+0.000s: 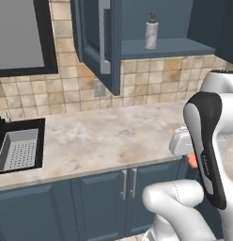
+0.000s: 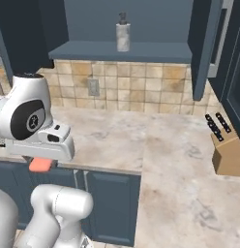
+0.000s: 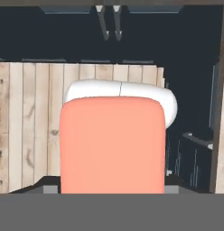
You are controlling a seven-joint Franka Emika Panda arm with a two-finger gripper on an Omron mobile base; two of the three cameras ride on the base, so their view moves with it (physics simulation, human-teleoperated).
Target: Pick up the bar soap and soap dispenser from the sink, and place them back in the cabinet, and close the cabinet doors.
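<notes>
The salmon bar soap (image 3: 113, 144) sits right in front of the hand camera, and my gripper (image 2: 41, 161) is shut on it. The soap pokes out as a small orange patch below the hand (image 1: 192, 161) (image 2: 40, 165), held low in front of the counter edge. The white-grey soap dispenser (image 1: 151, 30) (image 2: 123, 33) stands upright on the blue shelf of the cabinet (image 1: 165, 47) (image 2: 127, 51). Both cabinet doors (image 1: 102, 42) (image 2: 204, 43) hang open. The black sink (image 1: 41, 141) with its grey perforated tray (image 1: 19, 148) lies at the far left.
A marble counter (image 1: 104, 136) runs under the cabinet and turns a corner to the right (image 2: 189, 184). A wooden knife block (image 2: 228, 150) stands there. Lower blue doors (image 1: 104, 193) sit below the counter, over a wooden floor (image 3: 28, 126). A black-framed window (image 1: 19, 37) is above the sink.
</notes>
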